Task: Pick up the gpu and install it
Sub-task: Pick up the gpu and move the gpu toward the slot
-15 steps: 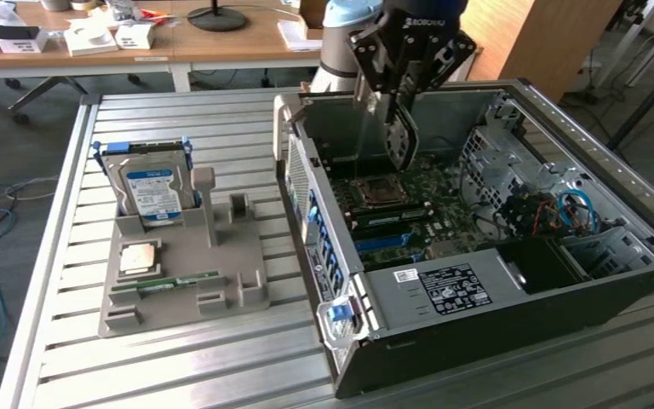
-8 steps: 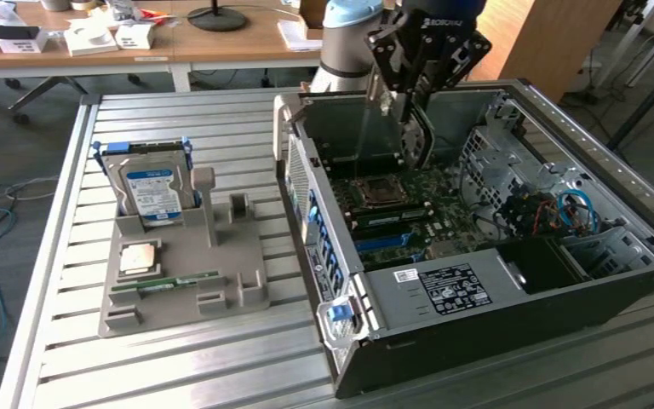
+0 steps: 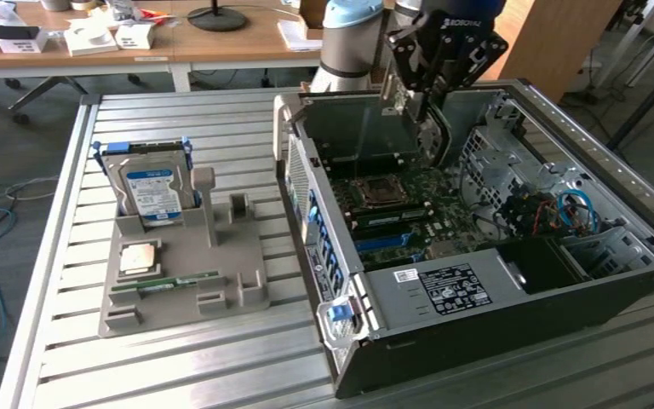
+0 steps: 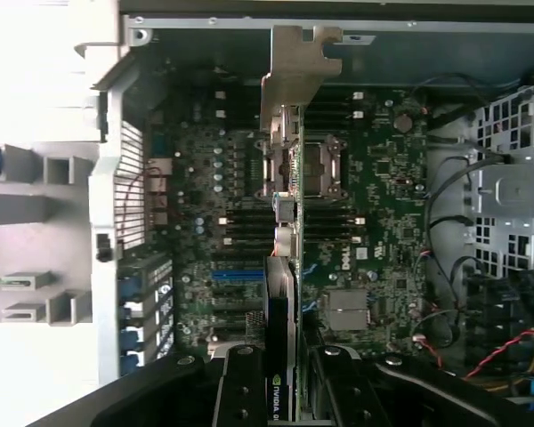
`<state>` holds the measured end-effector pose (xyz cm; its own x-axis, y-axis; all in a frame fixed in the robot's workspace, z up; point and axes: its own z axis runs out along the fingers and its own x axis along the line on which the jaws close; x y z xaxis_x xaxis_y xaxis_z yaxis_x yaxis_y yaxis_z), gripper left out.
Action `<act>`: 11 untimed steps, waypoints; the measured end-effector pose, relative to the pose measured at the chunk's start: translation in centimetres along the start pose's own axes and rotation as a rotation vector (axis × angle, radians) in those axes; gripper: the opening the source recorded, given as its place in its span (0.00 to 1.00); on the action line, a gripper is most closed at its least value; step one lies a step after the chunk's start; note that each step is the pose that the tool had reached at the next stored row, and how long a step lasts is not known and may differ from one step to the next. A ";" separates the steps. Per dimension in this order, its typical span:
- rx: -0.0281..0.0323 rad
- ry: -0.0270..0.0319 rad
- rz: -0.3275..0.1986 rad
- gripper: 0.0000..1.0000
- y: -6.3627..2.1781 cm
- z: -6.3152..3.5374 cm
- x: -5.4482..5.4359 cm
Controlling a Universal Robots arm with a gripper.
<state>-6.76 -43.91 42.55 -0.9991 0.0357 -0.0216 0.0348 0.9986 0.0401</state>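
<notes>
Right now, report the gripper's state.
Gripper: closed on the gpu, held edge-on over the motherboard.

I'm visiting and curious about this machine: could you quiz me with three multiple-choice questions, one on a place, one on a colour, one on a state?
1. Where is the gpu? A on the floor; B on a desk; C over the open computer case.
2. The label on the hard drive is: A blue and white; B red; C yellow.
3. The gripper is: A open; B shut on the gpu; C shut on the hard drive.
Answers: C, it hangs above the motherboard; A, seen on the drive standing in the grey tray; B, its fingers clamp the card.
</notes>
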 end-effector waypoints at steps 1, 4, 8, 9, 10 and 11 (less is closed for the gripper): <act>0.0000 0.0000 0.000 0.26 0.01 0.00 -0.3; -0.0001 0.0000 0.000 0.26 0.04 0.03 -1.0; 0.0000 0.0001 0.000 0.26 0.07 0.05 -2.1; 0.0000 0.0000 0.000 0.26 0.08 0.05 -2.4; 0.0000 0.0001 0.000 0.26 0.10 0.06 -2.9; 0.0000 0.0001 0.000 0.26 0.11 0.07 -3.2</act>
<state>-3.59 -43.91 42.55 -0.9991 0.0356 -0.0215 0.0347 0.9986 0.0401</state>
